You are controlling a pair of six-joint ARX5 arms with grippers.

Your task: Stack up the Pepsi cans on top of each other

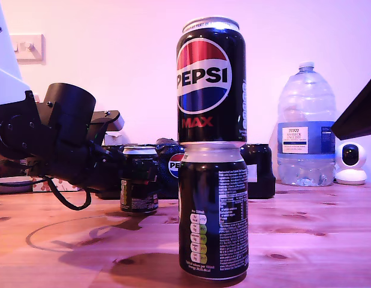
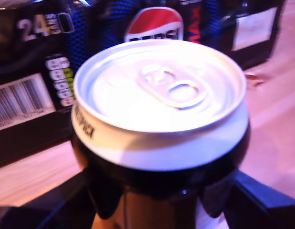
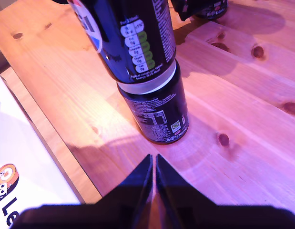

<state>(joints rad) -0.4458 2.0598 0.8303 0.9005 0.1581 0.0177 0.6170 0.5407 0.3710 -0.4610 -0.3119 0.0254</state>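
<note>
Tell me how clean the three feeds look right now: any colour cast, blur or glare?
Exterior view: strong pink-purple cast, stacked cans sharp, third can dimmer behind. First wrist view: can lid soft with motion blur and blown-out glare, multipack behind blurred. Second wrist view: crisp, label text readable, my second gripper dark, soft shadows on the table.

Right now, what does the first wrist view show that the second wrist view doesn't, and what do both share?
Only the first wrist view: the third can's lid between my first gripper's fingers, and the multipack's barcode. Only the second wrist view: the two-can stack standing free ahead of my shut second gripper, and a white box. Both: the wooden table.
</note>
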